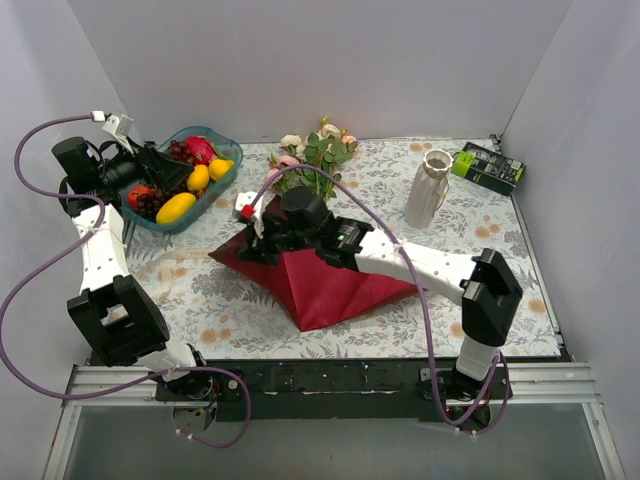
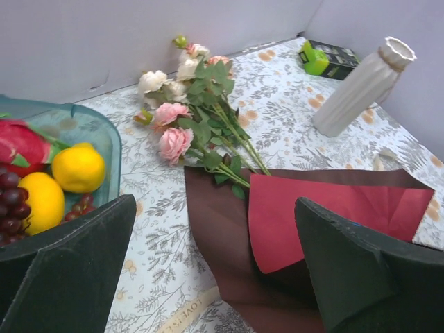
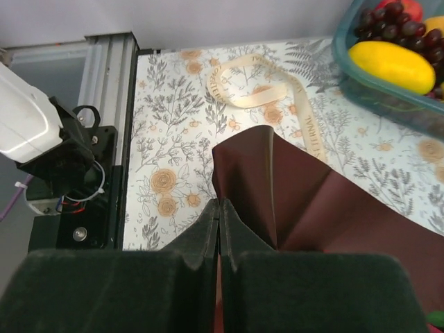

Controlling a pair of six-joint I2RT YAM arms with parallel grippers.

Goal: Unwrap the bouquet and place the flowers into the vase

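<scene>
Step in hand: freeing the flowers from the opened wrap.

Findings. The wrapping paper (image 1: 330,285) lies unfolded at the centre of the table (image 1: 250,320), tented up at its 9 o'clock corner. The right hand (image 3: 219,205) has its fingers pressed together, pinching that raised fold. The ribbon (image 3: 258,82) is off and lies loose on the cloth toward 8 o'clock of the paper. The flowers (image 1: 320,155) lie at 12 o'clock of the paper, heads toward the back wall, stem ends just touching or overlapping the paper's far edge. The vase (image 1: 428,190) stands upright at 2 o'clock of the paper, well apart from the flowers. The left hand (image 2: 215,208) is spread wide and holds nothing, hovering near the fruit bowl (image 2: 94,125) at 10 o'clock.

Recommendation. The paper should be drawn low toward 6 o'clock, so the stems slide off without dragging. The left hand is best closed around the bunched stems below the leaves, not the heads.

Risk. A high lift of the paper could scatter the flowers.
</scene>
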